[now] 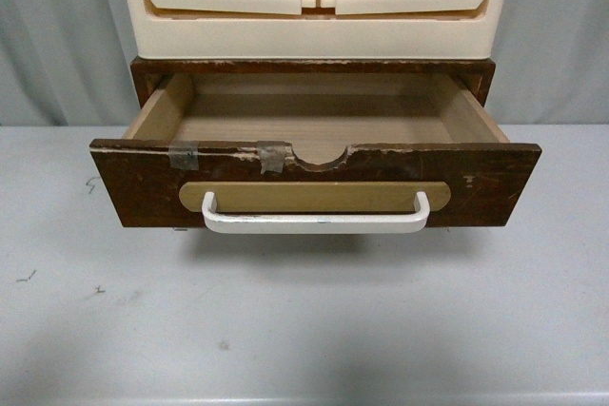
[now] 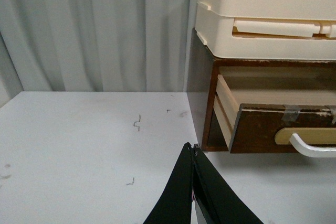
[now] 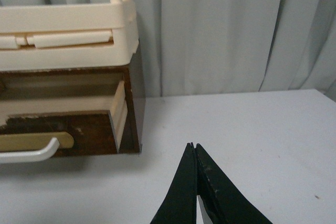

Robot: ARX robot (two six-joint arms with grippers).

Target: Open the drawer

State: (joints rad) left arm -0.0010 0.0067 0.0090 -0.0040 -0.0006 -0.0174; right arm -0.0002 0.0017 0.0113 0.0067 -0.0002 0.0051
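Observation:
The drawer [image 1: 476,183] is a wide, worn dark brown wooden one. It stands pulled out toward me, and its bare wooden inside is empty. Its front carries a white bar handle [image 1: 314,223] on a tan oval plate, grey tape bits [image 1: 183,155] and a half-round notch in the top edge. It also shows in the left wrist view [image 2: 257,129] and the right wrist view [image 3: 58,124]. My left gripper [image 2: 192,146] is shut and empty, low over the table, left of the cabinet. My right gripper [image 3: 192,145] is shut and empty, right of the cabinet. Neither arm shows in the front view.
Cream plastic drawers [image 1: 314,7] sit on top of the brown cabinet [image 1: 314,66]. The grey table [image 1: 304,330] carries small dark marks [image 2: 137,124]. Pale grey curtains [image 2: 94,30] hang behind.

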